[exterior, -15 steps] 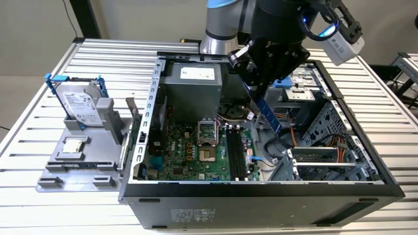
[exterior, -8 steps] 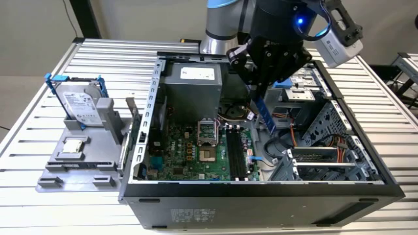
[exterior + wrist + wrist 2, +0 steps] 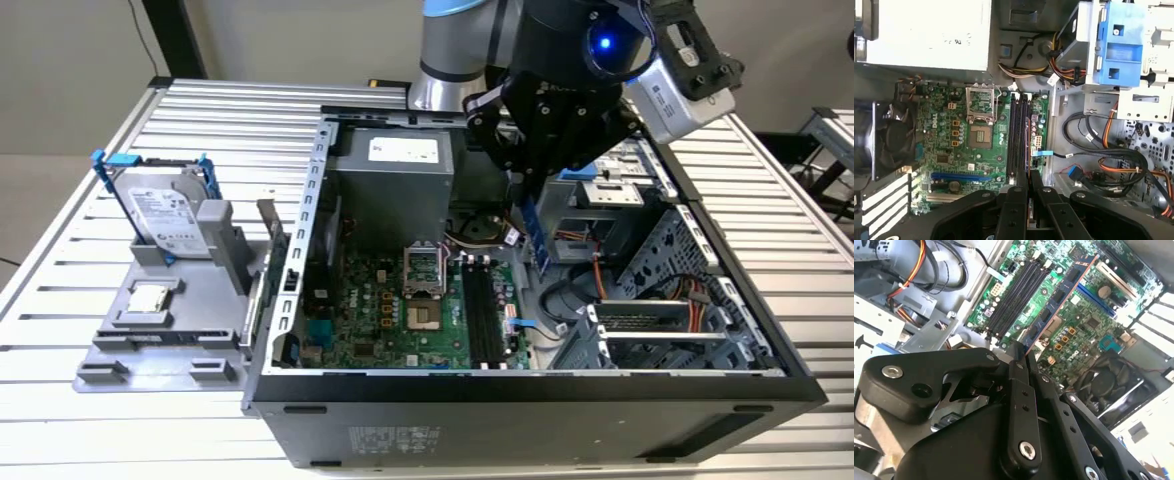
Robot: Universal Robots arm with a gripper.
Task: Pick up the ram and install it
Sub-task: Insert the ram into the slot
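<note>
My gripper (image 3: 529,188) is shut on the ram (image 3: 533,232), a thin bluish stick that hangs on edge inside the open computer case. In the second wrist view the ram (image 3: 1059,296) runs out from the fingertips (image 3: 1019,356), showing its row of black chips. It hovers above the motherboard (image 3: 387,320), just beside the black memory slots (image 3: 483,318) and apart from them. In the first wrist view the ram (image 3: 1027,142) appears edge-on, roughly in line with the slots (image 3: 1017,135), with the gripper (image 3: 1028,179) behind it.
The grey power supply (image 3: 394,180), the processor socket (image 3: 424,318) and a fan (image 3: 891,140) surround the slots. Cables (image 3: 587,290) and a drive cage (image 3: 661,330) fill the case's right side. Outside, a hard drive (image 3: 167,210) and a small silver chip (image 3: 150,297) sit on a grey fixture.
</note>
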